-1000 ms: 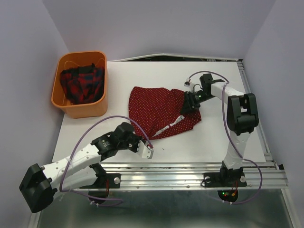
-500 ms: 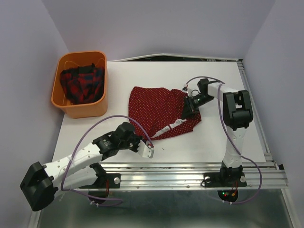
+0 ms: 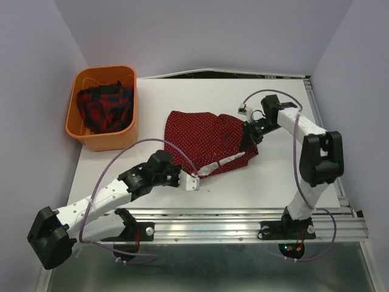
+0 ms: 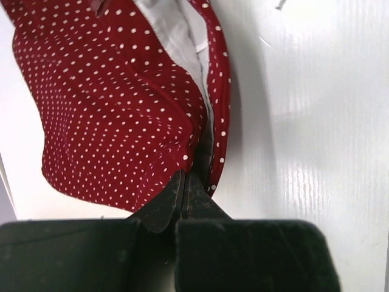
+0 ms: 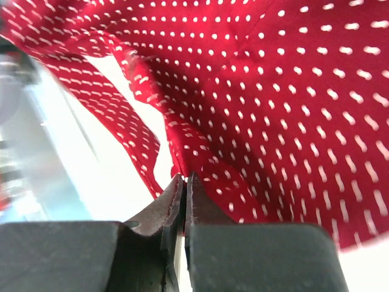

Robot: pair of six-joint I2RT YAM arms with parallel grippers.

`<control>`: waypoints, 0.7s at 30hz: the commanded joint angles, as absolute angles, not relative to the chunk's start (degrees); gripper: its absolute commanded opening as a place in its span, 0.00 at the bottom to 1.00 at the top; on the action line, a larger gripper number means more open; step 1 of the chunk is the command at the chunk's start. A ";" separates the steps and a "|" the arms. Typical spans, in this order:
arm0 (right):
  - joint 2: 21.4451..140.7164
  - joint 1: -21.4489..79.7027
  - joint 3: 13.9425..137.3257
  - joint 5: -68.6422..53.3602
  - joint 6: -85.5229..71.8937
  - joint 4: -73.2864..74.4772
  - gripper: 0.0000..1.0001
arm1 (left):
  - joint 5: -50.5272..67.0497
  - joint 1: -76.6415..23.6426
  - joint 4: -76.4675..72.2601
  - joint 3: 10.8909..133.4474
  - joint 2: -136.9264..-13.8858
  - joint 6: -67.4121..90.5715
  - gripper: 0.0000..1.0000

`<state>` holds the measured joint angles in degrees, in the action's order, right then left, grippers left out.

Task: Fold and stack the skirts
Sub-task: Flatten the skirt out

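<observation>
The dark red polka-dot skirt (image 3: pixel 203 141) lies spread in the middle of the white table, its pale lining showing at the near edge. My left gripper (image 3: pixel 196 181) is shut on its near corner; in the left wrist view the skirt (image 4: pixel 115 103) runs into the closed tips of that gripper (image 4: pixel 185 177). My right gripper (image 3: pixel 247 139) is shut on the skirt's right edge, and the right wrist view shows the cloth (image 5: pixel 273 91) bunched and pinched at that gripper (image 5: pixel 186 179). The plaid skirt (image 3: pixel 104 108) lies crumpled in the orange basket.
The orange plastic basket (image 3: pixel 113 141) stands at the table's far left. A metal rail (image 3: pixel 243 218) runs along the near edge of the white table (image 3: pixel 285 176), between the arm bases. Purple walls close in the back and sides.
My right gripper has shut on the skirt's right edge, and its arm has swung outward. My left gripper has shifted slightly up, staying shut.
</observation>
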<state>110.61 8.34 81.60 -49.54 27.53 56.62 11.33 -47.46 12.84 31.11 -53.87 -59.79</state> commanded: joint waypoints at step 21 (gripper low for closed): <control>90.87 8.53 72.76 -23.29 23.83 35.24 0.33 | 21.71 -25.84 20.66 59.75 -85.86 -22.33 0.00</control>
